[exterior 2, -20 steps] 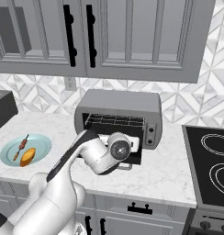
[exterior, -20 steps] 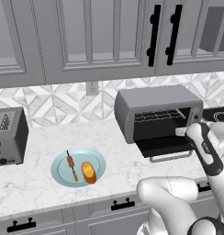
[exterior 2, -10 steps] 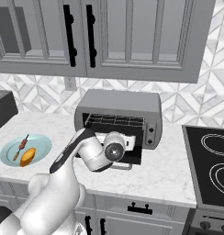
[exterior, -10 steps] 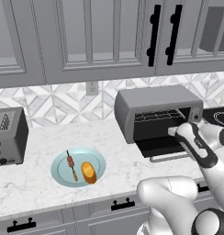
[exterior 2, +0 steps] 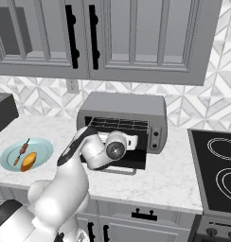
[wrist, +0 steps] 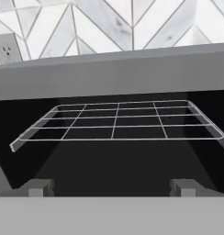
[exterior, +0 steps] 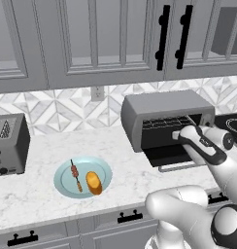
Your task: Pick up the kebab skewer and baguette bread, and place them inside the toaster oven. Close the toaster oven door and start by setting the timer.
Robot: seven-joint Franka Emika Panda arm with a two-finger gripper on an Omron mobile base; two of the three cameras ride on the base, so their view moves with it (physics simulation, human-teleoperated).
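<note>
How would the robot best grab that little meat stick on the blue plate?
Probably from straight above, jaws closing across the middle of the kebab skewer. It lies flat on the plate, thin, with the baguette bread close on one side, so a sideways approach looks awkward.

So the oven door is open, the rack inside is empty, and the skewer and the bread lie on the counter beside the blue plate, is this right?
Not quite. The kebab skewer and the baguette bread lie on the blue plate, not beside it, as the left base view shows. The rest holds: the toaster oven door is down and the wire rack is bare.
</note>
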